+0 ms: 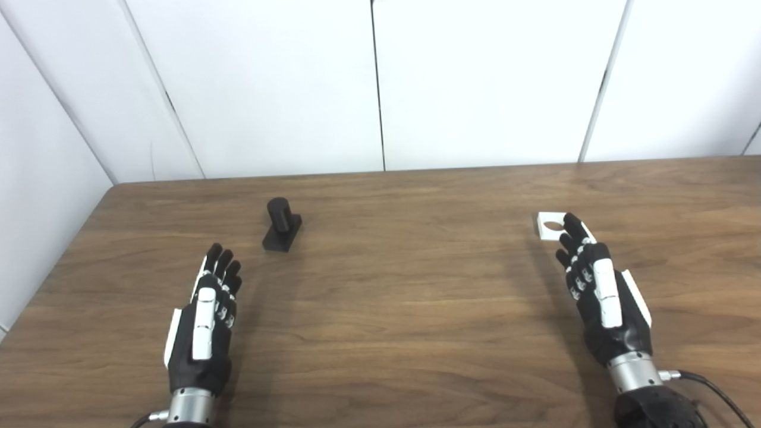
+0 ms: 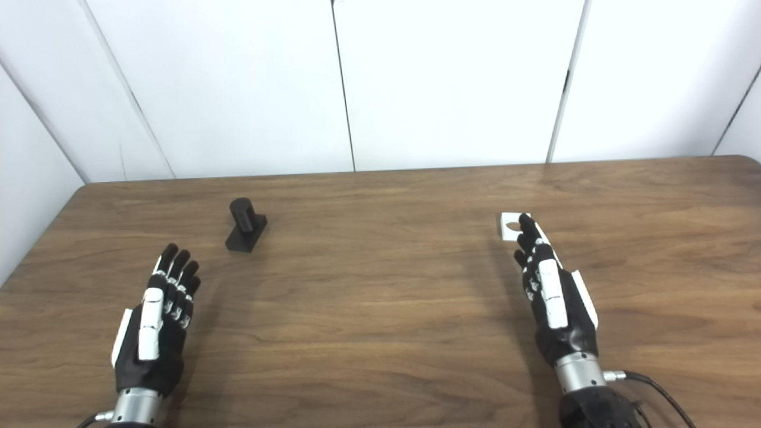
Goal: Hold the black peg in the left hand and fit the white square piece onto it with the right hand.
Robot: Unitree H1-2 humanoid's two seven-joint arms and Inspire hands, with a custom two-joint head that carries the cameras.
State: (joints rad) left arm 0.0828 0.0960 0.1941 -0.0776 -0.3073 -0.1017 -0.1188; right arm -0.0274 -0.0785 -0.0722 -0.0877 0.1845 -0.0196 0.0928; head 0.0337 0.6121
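1. Where the table (image 1: 416,333) runs toward its far left, the peg (image 1: 280,226) stands upright on its flat black base, free of either hand.
2. Peg sits beyond the left hand (image 1: 205,321) and a little to its right, apart from it; bare wood shows between them.
3. White piece (image 1: 550,226) lies flat on the right side of the table, its round hole facing up.
4. Right hand (image 1: 600,297) reaches toward it, fingers straight and only slightly apart, holding nothing. Its fingertips (image 1: 572,223) overlap the piece's near right edge; whether they touch it or hover over it I cannot tell.
5. Left eye view: most of the hole shows clear of the fingertips. Right eye view: the fingertips cover more of the piece (image 2: 509,226), leaving only its left part and some of the hole.
6. Left hand (image 2: 156,324) is extended thumb side up, fingers straight and close together, empty.
7. Peg and piece are well apart, on opposite sides of the table.
8. White wall panels (image 1: 475,83) stand behind the table's far edge.
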